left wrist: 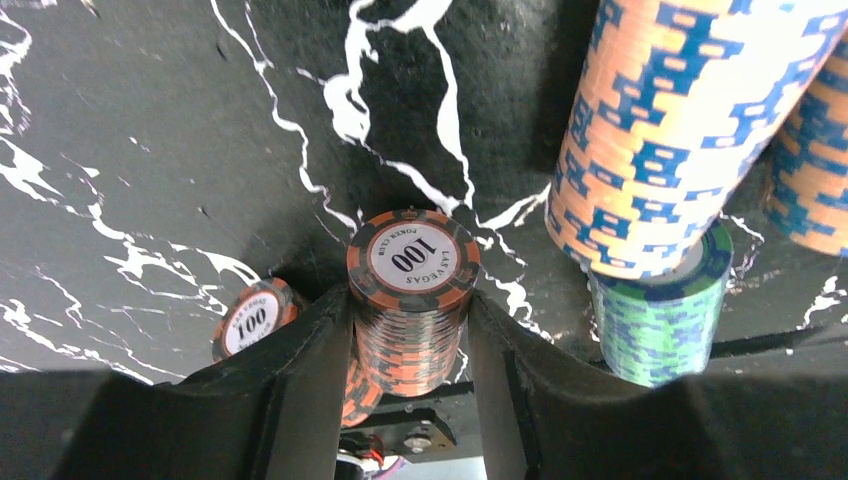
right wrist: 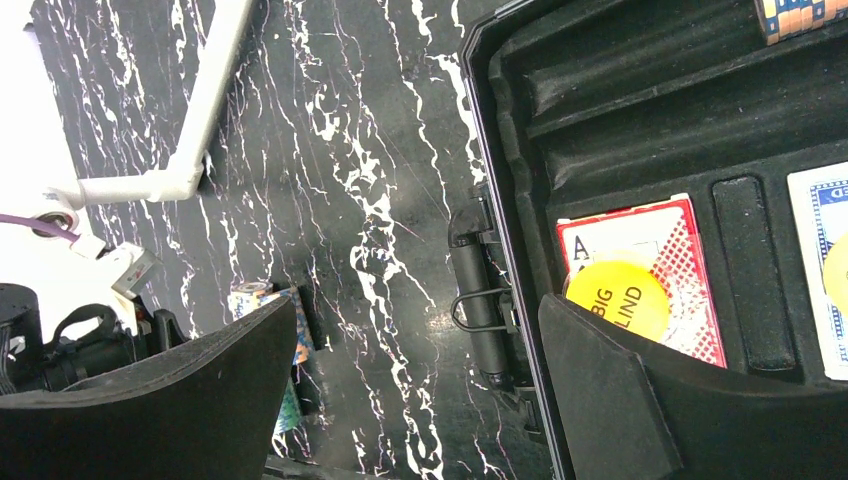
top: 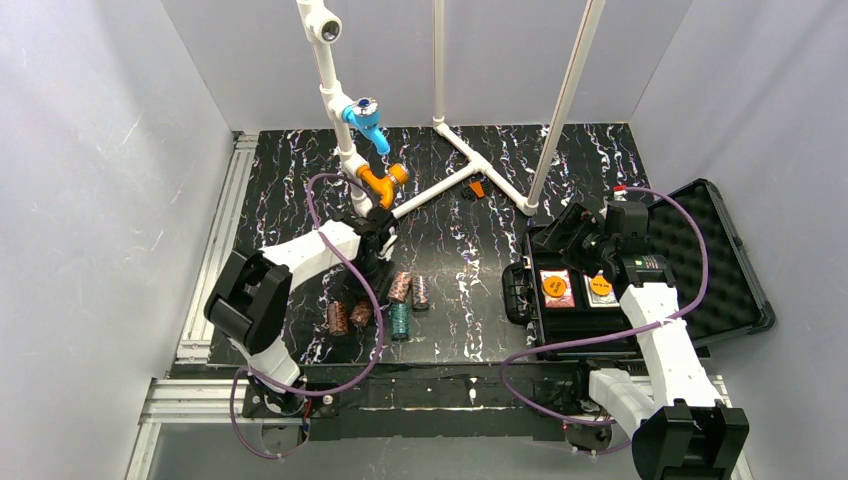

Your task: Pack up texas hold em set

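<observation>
On a black, white-veined marble tabletop (top: 460,230), the left gripper (left wrist: 410,335) clenches a sideways stack of rust-red 100 poker chips (left wrist: 412,258), while the right gripper (right wrist: 418,320) gapes empty over the open black foam-lined case (top: 700,270); lifting may spill chips against the crowding neighbouring stacks (left wrist: 665,130).

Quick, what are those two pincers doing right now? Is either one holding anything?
Left pincer: closed on a stack of orange 100 chips.
Right pincer: open, holding nothing.
</observation>
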Robot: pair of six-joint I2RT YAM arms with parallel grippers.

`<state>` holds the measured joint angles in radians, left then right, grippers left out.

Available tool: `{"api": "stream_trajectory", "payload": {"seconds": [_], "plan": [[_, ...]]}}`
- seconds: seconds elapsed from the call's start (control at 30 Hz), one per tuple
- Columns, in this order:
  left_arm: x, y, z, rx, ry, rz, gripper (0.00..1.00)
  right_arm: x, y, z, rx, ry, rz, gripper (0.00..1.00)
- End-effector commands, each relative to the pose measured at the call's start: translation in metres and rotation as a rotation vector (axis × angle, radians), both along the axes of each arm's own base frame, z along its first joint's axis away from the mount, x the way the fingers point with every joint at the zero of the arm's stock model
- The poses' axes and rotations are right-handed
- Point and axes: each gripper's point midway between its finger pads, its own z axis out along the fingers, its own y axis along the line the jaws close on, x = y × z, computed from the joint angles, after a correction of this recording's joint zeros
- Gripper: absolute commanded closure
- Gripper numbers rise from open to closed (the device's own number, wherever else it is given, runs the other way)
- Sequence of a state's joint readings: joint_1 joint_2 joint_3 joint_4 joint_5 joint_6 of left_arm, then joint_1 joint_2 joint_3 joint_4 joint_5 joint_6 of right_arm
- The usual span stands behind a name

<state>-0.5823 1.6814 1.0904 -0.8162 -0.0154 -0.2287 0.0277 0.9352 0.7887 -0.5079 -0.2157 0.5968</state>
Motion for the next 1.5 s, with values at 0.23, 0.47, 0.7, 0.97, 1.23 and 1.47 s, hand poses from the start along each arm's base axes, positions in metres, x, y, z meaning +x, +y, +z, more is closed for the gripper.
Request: {"api": "stream_trajectory", "payload": {"seconds": [0.23, 0.47, 0.7, 0.97, 1.23, 1.47], "plan": [[-0.02, -0.008, 0.034, -0.119, -0.026, 0.054, 1.0, 0.002, 0.005, 0.021, 0.008, -0.062, 0.03, 0.02], [-0.022, -0.013, 0.045, -0.175, -0.05, 0.06, 1.0, 0.002, 0.009, 0.024, 0.029, -0.071, 0.045, 0.02], [-0.024, -0.022, 0.058, -0.241, -0.059, 0.07, 1.0, 0.003, 0.022, 0.025, 0.076, -0.105, 0.109, 0.02], [-0.032, -0.032, 0.073, -0.326, -0.058, 0.091, 1.0, -0.007, 0.056, 0.016, 0.165, -0.132, 0.261, 0.02], [-0.034, -0.048, 0.097, -0.436, -0.065, 0.115, 1.0, -0.028, 0.118, 0.022, 0.238, -0.197, 0.509, 0.02], [-0.034, -0.06, 0.118, -0.524, -0.081, 0.126, 1.0, -0.048, 0.156, 0.042, 0.279, -0.342, 0.659, 0.02]]}}
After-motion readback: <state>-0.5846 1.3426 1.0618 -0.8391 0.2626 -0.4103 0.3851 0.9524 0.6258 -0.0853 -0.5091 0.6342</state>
